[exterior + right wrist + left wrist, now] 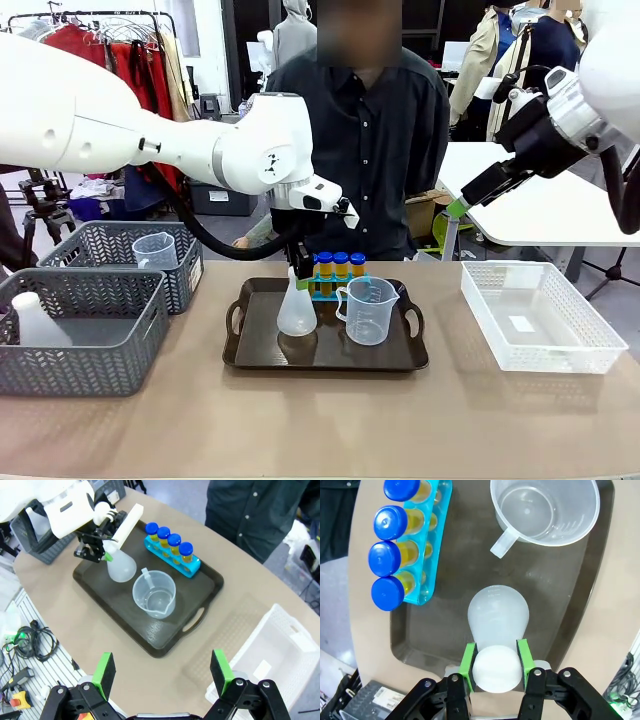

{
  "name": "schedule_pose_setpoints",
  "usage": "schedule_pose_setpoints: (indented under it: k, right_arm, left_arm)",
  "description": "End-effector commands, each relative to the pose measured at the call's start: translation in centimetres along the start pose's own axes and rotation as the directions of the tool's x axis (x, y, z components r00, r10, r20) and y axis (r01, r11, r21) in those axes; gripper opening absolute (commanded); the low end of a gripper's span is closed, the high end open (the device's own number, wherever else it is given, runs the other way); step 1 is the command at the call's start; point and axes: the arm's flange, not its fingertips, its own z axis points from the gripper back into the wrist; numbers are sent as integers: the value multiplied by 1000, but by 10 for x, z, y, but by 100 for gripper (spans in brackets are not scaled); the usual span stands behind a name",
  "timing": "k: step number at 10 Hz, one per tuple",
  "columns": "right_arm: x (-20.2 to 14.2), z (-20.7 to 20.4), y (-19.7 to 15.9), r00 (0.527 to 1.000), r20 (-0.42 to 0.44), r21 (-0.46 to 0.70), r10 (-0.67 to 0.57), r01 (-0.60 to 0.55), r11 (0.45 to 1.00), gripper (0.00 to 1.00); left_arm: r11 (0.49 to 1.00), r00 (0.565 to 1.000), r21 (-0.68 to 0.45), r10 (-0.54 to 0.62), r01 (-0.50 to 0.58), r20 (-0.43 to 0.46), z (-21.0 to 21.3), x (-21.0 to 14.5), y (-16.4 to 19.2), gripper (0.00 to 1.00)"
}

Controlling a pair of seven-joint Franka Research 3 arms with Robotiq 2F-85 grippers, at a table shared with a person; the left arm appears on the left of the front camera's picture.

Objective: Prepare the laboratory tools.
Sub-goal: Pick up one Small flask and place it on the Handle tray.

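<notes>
A translucent white conical flask (pixel 296 312) (pixel 498 615) (pixel 121 569) stands upright on the left part of the dark brown tray (pixel 325 357) (pixel 555 595) (pixel 165 636). My left gripper (pixel 298 278) (pixel 496 662) (pixel 102 555) is shut on the flask's neck, a green pad on either side. Behind it on the tray stands the blue tube rack (pixel 322 291) (pixel 431 555) (pixel 192 569), holding amber tubes with blue caps (pixel 341 264) (pixel 385 558) (pixel 169 540). The clear handled beaker (pixel 370 310) (pixel 545 510) (pixel 154 594) sits to the flask's right. My right gripper (pixel 456 208) (pixel 162 671) hangs open high above the table's right side.
Two grey mesh baskets (pixel 80 335) (pixel 110 245) stand at the left, the near one holding another white flask (pixel 35 320), the far one another beaker (pixel 155 250). A white plastic basket (pixel 540 318) (pixel 280 645) sits at the right. A person (pixel 370 130) stands at the far edge behind the tray.
</notes>
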Motion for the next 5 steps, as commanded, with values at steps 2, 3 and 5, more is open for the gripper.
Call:
schedule_pose_setpoints:
  k: [2, 3, 5]
  right_arm:
    - [0, 1, 0, 1000, 5, 9, -2, 2, 1000, 100]
    - [0, 1, 0, 1000, 5, 9, -2, 2, 1000, 100]
    - [0, 1, 0, 1000, 5, 9, -2, 2, 1000, 100]
  left_arm:
    - [1000, 1000, 2, -13, 13, 1, -2, -7, 3, 20]
    - [1000, 1000, -1, -11, 11, 4, -2, -7, 3, 39]
    - [1000, 1000, 3, -12, 12, 7, 0, -8, 3, 77]
